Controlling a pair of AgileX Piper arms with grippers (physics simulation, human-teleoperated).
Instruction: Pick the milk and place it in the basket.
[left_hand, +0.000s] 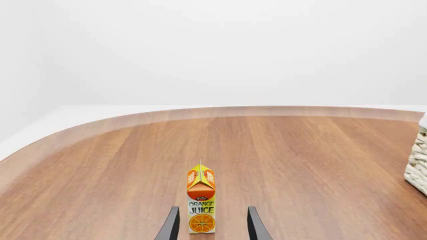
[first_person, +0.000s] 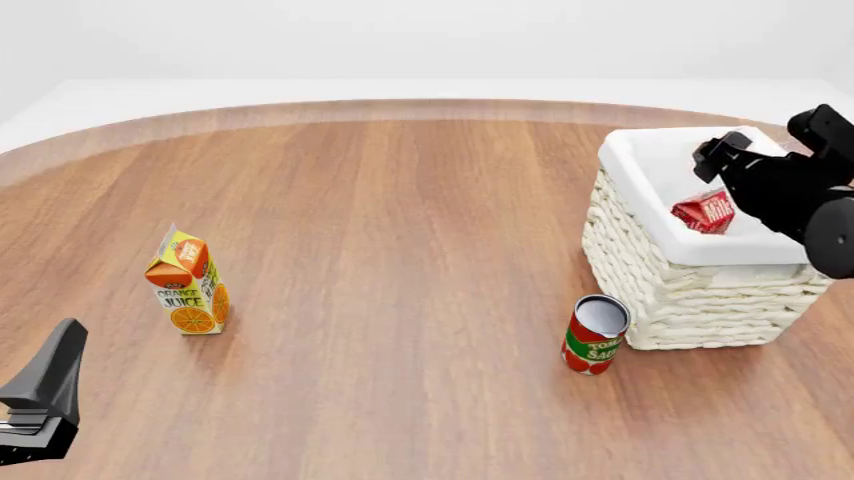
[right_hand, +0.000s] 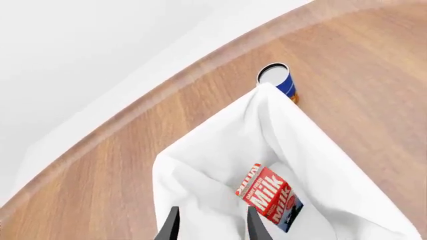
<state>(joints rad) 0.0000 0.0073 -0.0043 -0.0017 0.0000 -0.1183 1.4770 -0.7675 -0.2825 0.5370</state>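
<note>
Milk (right_hand: 269, 197) lay tilted inside basket (first_person: 667, 290) near table's (first_person: 400, 220) right edge; can (first_person: 594, 335) just beside it. Right hand (right_hand: 209, 222) above, fingers apart, empty. Left hand (left_hand: 212, 224) apart, juice carton (first_person: 188, 284) ahead.

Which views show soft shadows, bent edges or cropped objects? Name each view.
Front view: juice carton and can cast faint, soft shadows; right gripper cropped. Left wrist view: table edge curves, basket cropped. Right wrist view: milk sharp, no glare.
</note>
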